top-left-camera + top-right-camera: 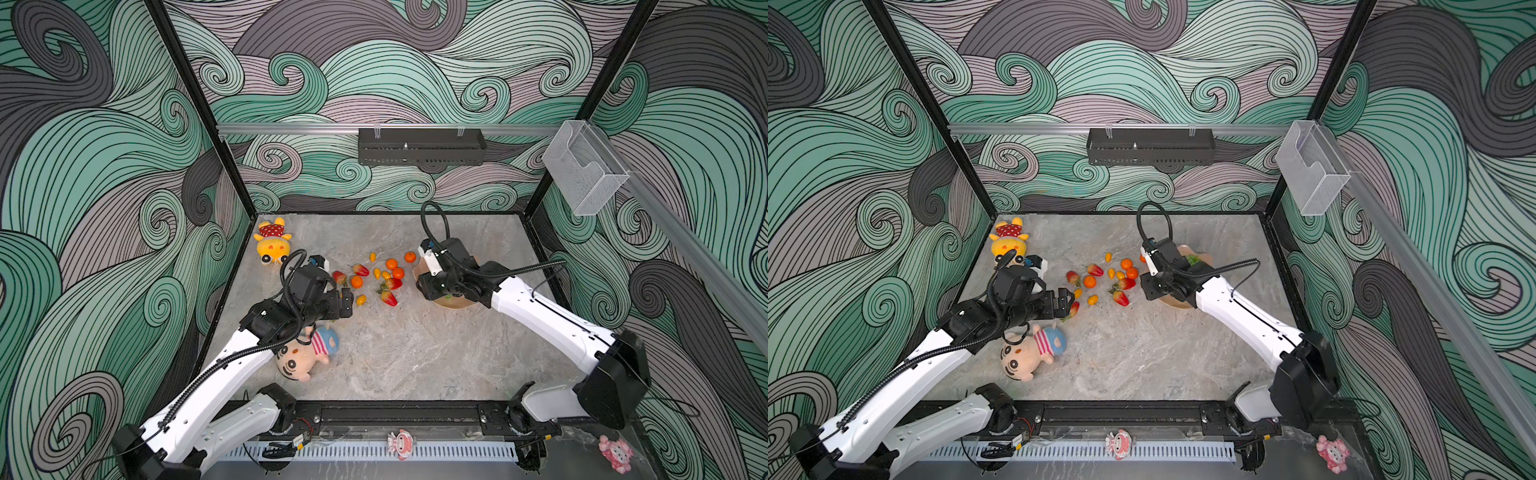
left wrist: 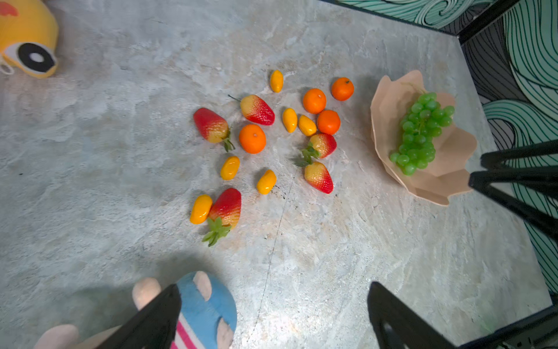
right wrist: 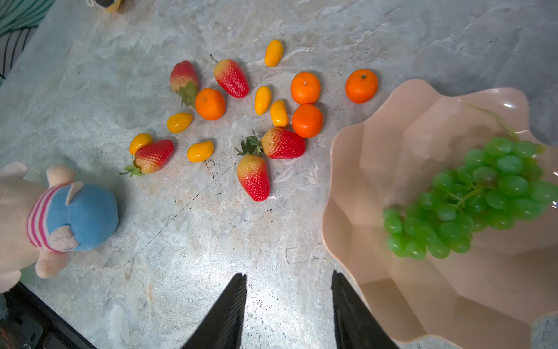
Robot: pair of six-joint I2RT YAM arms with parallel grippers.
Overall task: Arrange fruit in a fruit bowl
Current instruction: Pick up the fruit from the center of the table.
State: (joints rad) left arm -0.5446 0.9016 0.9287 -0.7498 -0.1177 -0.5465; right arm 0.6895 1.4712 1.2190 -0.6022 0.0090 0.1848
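Observation:
The fruit lies loose mid-table: strawberries [image 1: 389, 298], tangerines [image 1: 391, 263] and kumquats [image 1: 360, 299]. In the right wrist view two tangerines lie closest to the bowl. The peach-pink fruit bowl [image 3: 392, 136] [image 2: 389, 121] holds the green grape bunch [image 3: 471, 199] [image 2: 419, 133]. In both top views my right arm covers most of the bowl [image 1: 453, 305] [image 1: 1183, 249]. My right gripper [image 3: 288, 275] [image 1: 422, 286] is open and empty, over bare table beside the bowl's rim. My left gripper [image 2: 274, 299] [image 1: 347, 301] is open and empty, near a strawberry [image 2: 226, 208].
A yellow plush doll [image 1: 273, 245] lies at the back left. A pink-faced doll in blue [image 1: 305, 353] lies under my left arm. A black tray [image 1: 419, 145] hangs on the rear wall and a clear box [image 1: 584, 166] on the right rail.

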